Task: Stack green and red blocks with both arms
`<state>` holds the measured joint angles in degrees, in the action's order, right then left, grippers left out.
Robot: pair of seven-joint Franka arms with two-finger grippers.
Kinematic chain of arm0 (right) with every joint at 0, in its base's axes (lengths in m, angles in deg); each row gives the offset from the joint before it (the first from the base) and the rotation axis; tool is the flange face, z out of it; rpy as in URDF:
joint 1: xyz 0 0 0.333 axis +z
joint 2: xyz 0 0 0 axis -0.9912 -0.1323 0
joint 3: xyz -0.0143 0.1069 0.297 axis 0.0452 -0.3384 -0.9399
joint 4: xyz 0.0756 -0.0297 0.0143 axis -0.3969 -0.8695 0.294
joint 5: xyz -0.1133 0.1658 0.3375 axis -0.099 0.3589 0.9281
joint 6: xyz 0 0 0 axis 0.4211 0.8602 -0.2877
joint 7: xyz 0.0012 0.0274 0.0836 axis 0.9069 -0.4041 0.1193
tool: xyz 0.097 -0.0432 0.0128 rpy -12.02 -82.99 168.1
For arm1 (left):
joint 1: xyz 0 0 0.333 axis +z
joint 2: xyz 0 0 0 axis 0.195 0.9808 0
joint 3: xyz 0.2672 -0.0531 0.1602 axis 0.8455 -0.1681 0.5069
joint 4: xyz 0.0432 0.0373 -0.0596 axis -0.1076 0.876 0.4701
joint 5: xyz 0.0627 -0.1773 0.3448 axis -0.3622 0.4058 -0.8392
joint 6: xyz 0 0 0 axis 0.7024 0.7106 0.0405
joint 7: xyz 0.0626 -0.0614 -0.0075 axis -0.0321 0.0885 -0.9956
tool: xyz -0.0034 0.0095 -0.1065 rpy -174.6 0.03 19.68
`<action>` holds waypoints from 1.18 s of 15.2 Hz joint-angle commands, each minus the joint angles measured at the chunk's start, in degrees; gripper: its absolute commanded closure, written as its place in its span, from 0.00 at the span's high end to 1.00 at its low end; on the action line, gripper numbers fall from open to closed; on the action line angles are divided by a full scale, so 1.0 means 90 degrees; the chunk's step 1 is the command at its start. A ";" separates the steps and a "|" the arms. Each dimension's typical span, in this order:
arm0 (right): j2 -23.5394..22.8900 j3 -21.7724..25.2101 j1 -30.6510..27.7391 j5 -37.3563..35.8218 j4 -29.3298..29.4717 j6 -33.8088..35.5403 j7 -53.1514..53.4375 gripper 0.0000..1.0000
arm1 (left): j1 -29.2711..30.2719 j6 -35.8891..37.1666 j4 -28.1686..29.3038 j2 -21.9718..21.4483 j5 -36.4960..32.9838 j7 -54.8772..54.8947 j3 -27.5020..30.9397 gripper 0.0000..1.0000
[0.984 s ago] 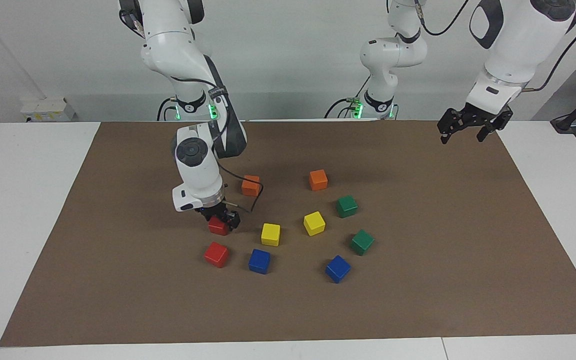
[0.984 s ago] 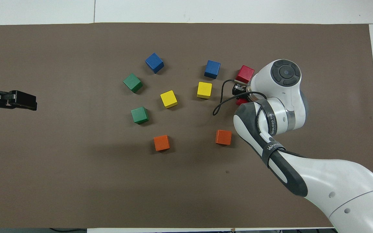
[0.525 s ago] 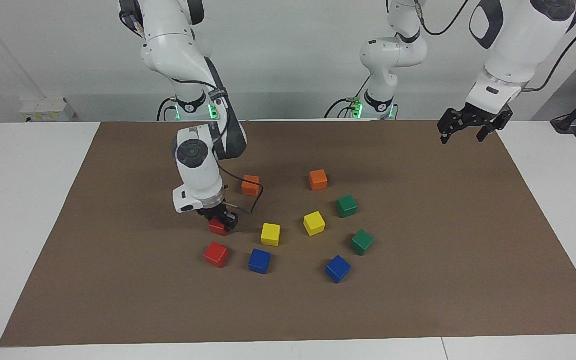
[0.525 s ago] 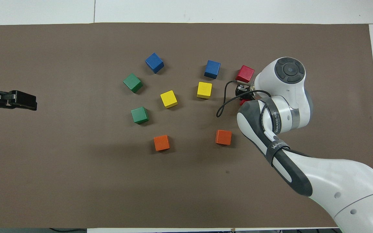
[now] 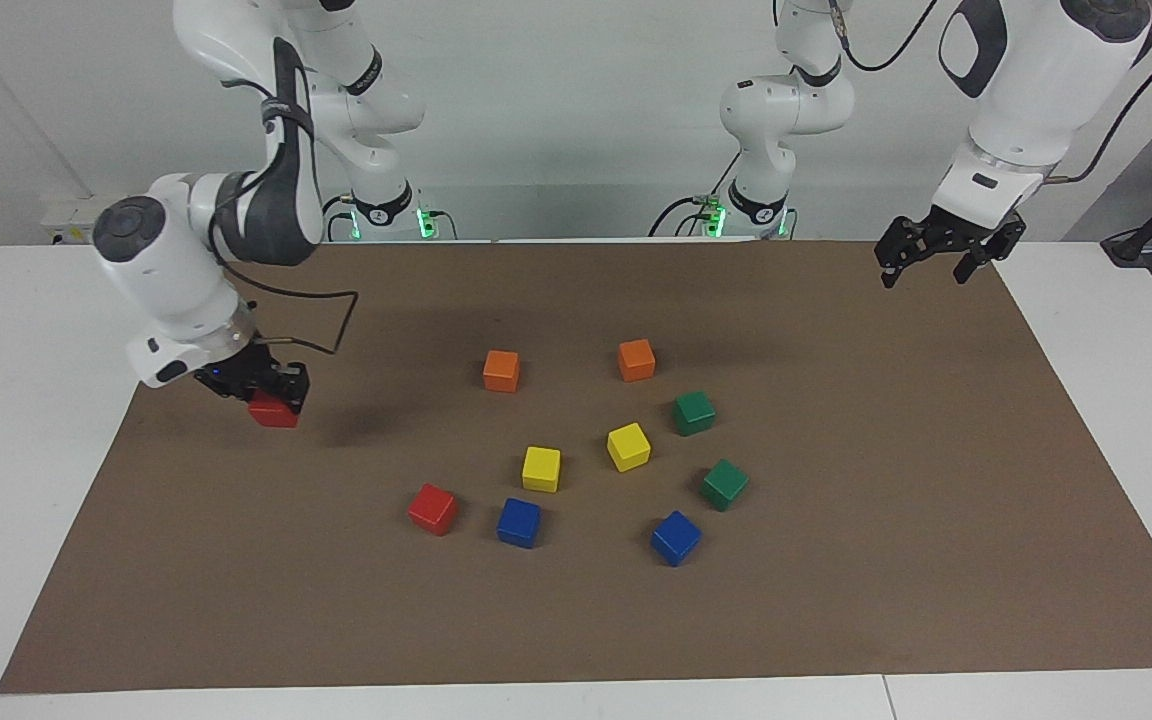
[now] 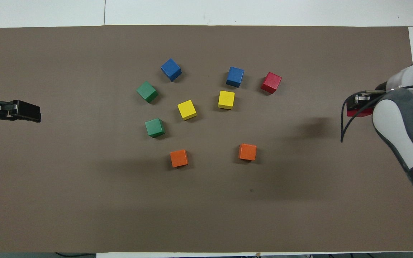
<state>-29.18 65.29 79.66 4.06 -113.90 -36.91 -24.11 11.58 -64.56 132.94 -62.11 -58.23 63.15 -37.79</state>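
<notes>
- Right gripper (image 5: pixel 271 392) clamped on one red block (image 5: pixel 273 410), carried clear of the brown mat (image 5: pixel 836 620) near the right arm's end; probably lifted away from the cluster to set up a stack on open ground.
- Second red block (image 5: pixel 433 509) flat on the mat, well apart from that gripper, toward the cluster; likely the stack's partner.
- Two green blocks (image 5: pixel 694 412) on the mat, farther off toward the left arm's end, apart from each other, unstacked.
- Left gripper (image 5: pixel 938 259) wide open, holding nothing, waiting over the mat's edge; presumably reserved for the greens.
- Orange, yellow and blue cubes (image 5: pixel 501 370) between, not needed.
</notes>
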 commanded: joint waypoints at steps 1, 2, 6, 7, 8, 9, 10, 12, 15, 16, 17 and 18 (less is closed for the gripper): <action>0.0068 -0.0103 -0.0291 -0.0076 -0.0989 -0.1189 -0.0740 0.00 | 0.0051 0.0080 0.0061 -0.0135 0.0095 -0.0025 -0.0020 1.00; -0.0048 -0.0103 -0.0321 -0.0076 -0.1029 -0.1367 -0.0858 0.00 | 0.0012 0.0012 0.0071 -0.0135 0.0095 -0.0141 -0.0010 1.00; -0.0478 -0.0113 -0.0292 -0.0203 -0.1010 -0.1777 -0.0928 0.00 | -0.0757 -0.0971 0.0732 -0.0155 0.0182 -0.1681 -0.0068 1.00; -0.0576 -0.0113 -0.0272 -0.0203 -0.1001 -0.1827 -0.0928 0.00 | -0.0856 -0.1352 0.0986 -0.0135 0.0318 -0.2033 -0.0068 1.00; -0.0645 -0.0113 -0.0262 -0.0203 -0.0991 -0.1857 -0.0928 0.00 | -0.0964 -0.1617 0.1105 -0.0058 0.0474 -0.2298 -0.0068 1.00; -0.0694 -0.0113 -0.0253 -0.0203 -0.0991 -0.1925 -0.0928 0.00 | -0.1139 -0.1775 0.1125 0.0069 0.0505 -0.2523 -0.0068 1.00; -0.0723 -0.0123 -0.0243 -0.0203 -0.0991 -0.1974 -0.0928 0.00 | -0.1315 -0.1902 0.1125 0.0292 0.0505 -0.2796 -0.0059 1.00; -0.0762 -0.0123 -0.0194 -0.0203 -0.0971 -0.1964 -0.0879 0.00 | -0.1569 -0.2369 0.1203 0.0644 0.0496 -0.3382 -0.0059 1.00; -0.0733 -0.0113 -0.0126 -0.0193 -0.0874 -0.1829 -0.0840 1.00 | -0.2028 -0.3034 0.1398 0.1104 0.0428 -0.3716 -0.0039 1.00; -0.0675 -0.0103 -0.0116 -0.0203 -0.0777 -0.1654 -0.0830 1.00 | -0.2126 -0.3220 0.1408 0.1269 0.0417 -0.3746 -0.0039 1.00; -0.0626 -0.0103 -0.0097 -0.0203 -0.0563 -0.1294 -0.0830 1.00 | -0.2214 -0.3376 0.1409 0.1435 0.0408 -0.3755 -0.0029 1.00; -0.0616 -0.0103 -0.0058 -0.0203 -0.0261 -0.0885 -0.0792 1.00 | -0.2273 -0.3474 0.1418 0.1553 0.0408 -0.3843 -0.0029 1.00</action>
<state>-35.40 64.44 78.83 2.61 -120.86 -51.18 -31.27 -7.00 -93.08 145.09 -49.92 -54.72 29.92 -39.22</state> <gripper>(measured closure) 0.123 0.000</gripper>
